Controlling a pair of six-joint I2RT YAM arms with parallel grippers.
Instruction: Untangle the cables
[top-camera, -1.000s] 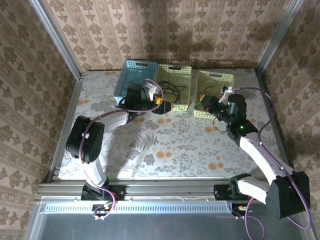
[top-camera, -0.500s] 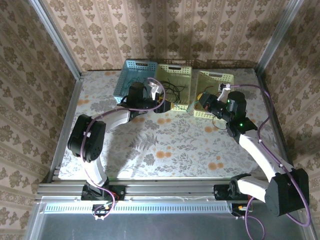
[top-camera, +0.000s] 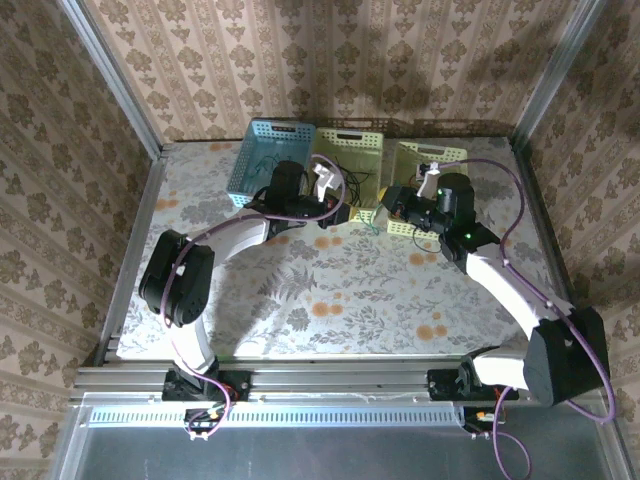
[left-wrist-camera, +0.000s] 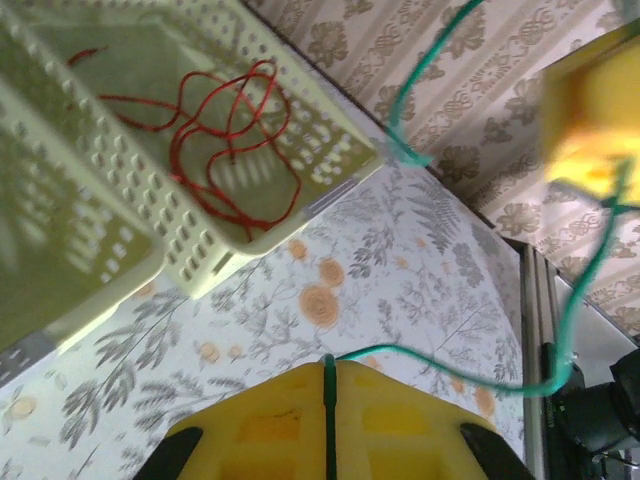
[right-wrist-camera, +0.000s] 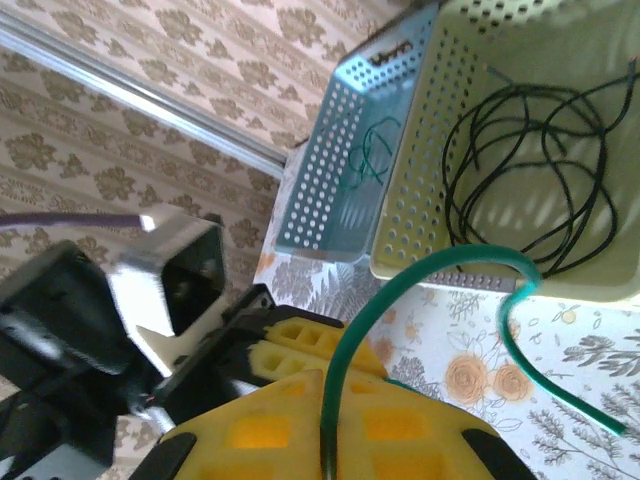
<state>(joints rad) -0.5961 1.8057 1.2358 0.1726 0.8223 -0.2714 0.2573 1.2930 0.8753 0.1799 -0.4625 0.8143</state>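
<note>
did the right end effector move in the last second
Yes. The right end effector shifted left, away from the right basket toward the middle basket.

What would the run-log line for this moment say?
left gripper: shut on green cable | right gripper: shut on same cable | span between: slack, curved

Top view bright, even; soft arm shadows on table (top-camera: 330, 295), glare along front rail (top-camera: 280, 413). Left wrist view motion-blurred: basket (left-wrist-camera: 70, 250) smeared, green cable (left-wrist-camera: 328, 400) soft. Right wrist view sharper, near foreground defocused.
</note>
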